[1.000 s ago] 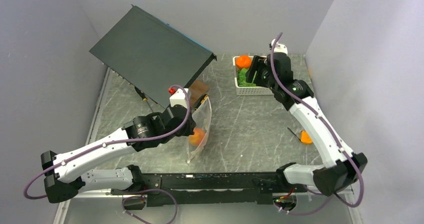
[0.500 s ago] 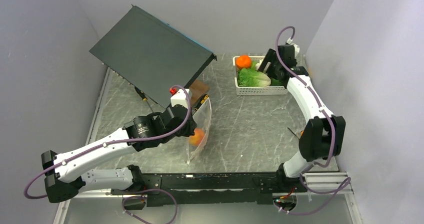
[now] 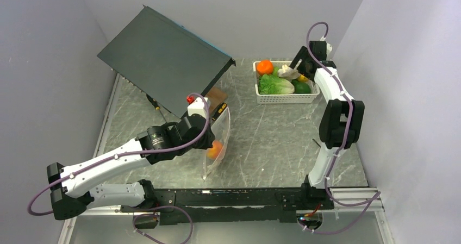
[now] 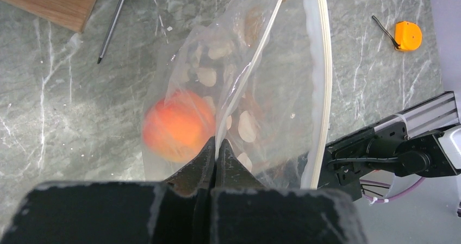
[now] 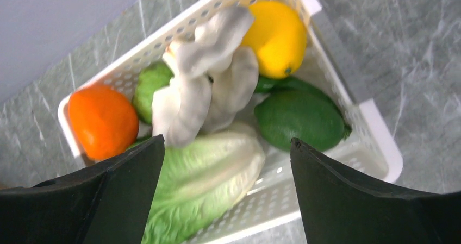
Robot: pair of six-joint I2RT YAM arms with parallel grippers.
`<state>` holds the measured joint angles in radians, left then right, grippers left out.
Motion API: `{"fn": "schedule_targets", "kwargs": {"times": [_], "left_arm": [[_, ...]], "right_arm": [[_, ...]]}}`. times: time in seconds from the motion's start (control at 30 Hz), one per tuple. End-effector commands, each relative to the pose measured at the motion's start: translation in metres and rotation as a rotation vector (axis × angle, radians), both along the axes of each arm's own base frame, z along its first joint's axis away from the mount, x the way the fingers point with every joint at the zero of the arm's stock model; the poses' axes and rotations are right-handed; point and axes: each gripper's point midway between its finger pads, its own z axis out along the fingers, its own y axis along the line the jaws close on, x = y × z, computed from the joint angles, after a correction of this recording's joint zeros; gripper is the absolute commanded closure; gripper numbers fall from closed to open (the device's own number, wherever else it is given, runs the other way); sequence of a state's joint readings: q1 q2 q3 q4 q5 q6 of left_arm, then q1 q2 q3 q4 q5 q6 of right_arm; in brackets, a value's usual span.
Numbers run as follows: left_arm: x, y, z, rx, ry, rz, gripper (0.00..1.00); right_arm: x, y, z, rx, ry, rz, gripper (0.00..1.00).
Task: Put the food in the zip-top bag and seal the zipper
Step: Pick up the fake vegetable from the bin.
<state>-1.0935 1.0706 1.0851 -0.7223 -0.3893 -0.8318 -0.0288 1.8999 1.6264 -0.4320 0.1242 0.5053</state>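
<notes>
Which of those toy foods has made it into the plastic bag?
The pink-orange peach: it alone sits inside the clear dotted bag, while the orange, lemon, lettuce and the rest lie in the white basket.

1 bag (image 4: 282, 81), 1 peach (image 4: 179, 125), 1 basket (image 3: 282, 99)

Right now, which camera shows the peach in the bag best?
The left wrist view: the peach shows large inside the clear bag. The top view shows it only as a small orange spot; the right wrist view misses it.
</notes>
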Motion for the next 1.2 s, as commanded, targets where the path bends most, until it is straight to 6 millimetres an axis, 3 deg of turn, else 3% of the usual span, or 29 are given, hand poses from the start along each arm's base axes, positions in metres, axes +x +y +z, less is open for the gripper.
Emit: {"fn": "schedule_targets", "kwargs": {"times": [0.0, 0.23, 0.33, 0.47, 0.57, 0.7, 0.8, 0.83, 1.0, 1.17], "left_arm": [[0.002, -0.008, 0.016, -0.06, -0.019, -0.01, 1.0], [0.002, -0.014, 0.009, -0.061, -0.004, -0.018, 1.0], [0.002, -0.017, 0.004, -0.059, 0.007, -0.022, 1.0], [0.002, -0.021, -0.002, -0.047, 0.026, -0.018, 1.0], [0.002, -0.024, -0.006, -0.047, 0.041, -0.015, 1.0], [0.003, -0.028, -0.007, -0.054, 0.048, -0.017, 1.0], [0.003, -0.03, -0.007, -0.056, 0.048, -0.023, 1.0], [0.003, -0.031, -0.007, -0.054, 0.05, -0.026, 1.0], [0.003, -0.031, -0.003, -0.052, 0.04, -0.035, 1.0], [0.003, -0.031, -0.001, -0.049, 0.031, -0.043, 1.0]], "right_arm": [[0.04, -0.024, 0.02, -0.009, -0.112, -0.042, 0.13], [0.087, -0.017, 0.007, 0.065, -0.171, 0.009, 0.12], [0.096, -0.016, -0.012, 0.088, -0.141, 0.005, 0.15], [0.097, -0.005, -0.031, 0.136, -0.12, 0.03, 0.3], [0.093, -0.001, -0.035, 0.155, -0.113, 0.036, 0.41], [0.084, 0.001, -0.036, 0.161, -0.104, 0.049, 0.44], [0.08, 0.002, -0.039, 0.162, -0.084, 0.054, 0.52], [0.078, 0.002, -0.038, 0.159, -0.074, 0.055, 0.51], [0.064, 0.0, -0.023, 0.141, -0.052, 0.044, 0.24], [0.052, 0.0, -0.021, 0.157, -0.046, 0.022, 0.14]]}}
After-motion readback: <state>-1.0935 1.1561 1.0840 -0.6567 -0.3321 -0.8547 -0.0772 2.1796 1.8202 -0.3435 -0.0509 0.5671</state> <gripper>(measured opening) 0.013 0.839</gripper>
